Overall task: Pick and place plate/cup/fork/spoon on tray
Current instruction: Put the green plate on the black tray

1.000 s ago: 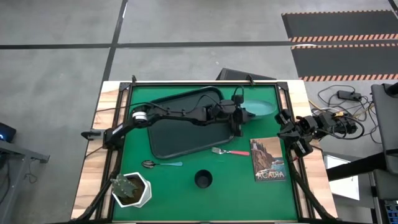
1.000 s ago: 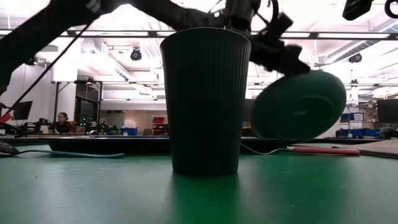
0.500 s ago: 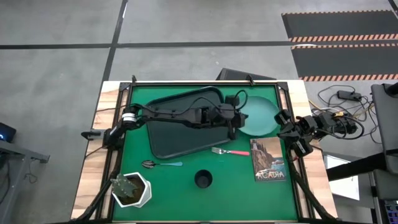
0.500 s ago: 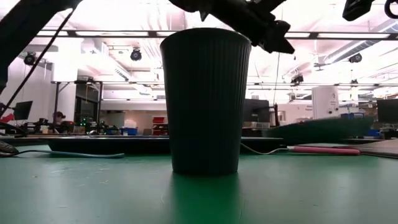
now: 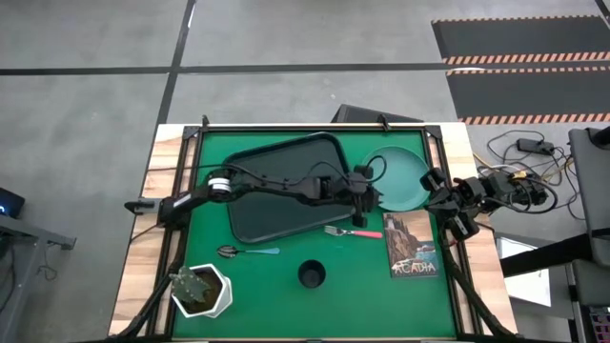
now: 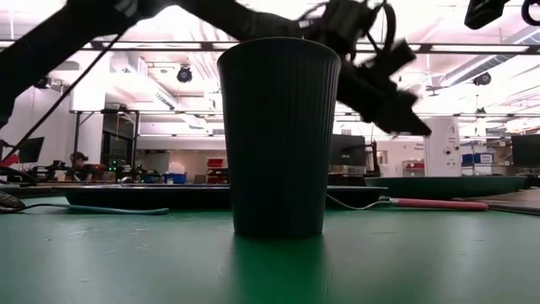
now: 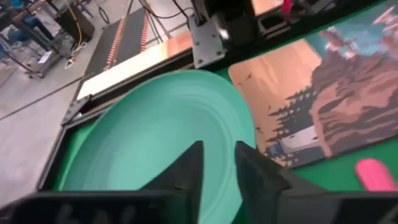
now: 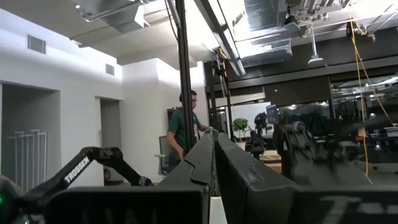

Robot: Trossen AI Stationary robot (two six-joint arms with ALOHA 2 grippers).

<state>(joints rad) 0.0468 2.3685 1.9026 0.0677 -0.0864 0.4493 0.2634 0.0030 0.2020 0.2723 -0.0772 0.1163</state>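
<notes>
The left gripper (image 5: 365,195) hangs over the near edge of the teal plate (image 5: 398,178), its 2 fingers (image 7: 189,171) nearly pressed together with only a thin gap and nothing pinched. The plate lies flat on the green mat (image 5: 267,286), just right of the black tray (image 5: 276,224) (not on it). The fork (image 5: 351,232), spoon (image 5: 246,252) and cup (image 5: 312,275) sit on the mat. The right gripper (image 5: 431,186) waits at the table's right edge, fingers (image 8: 199,158) pressed together.
</notes>
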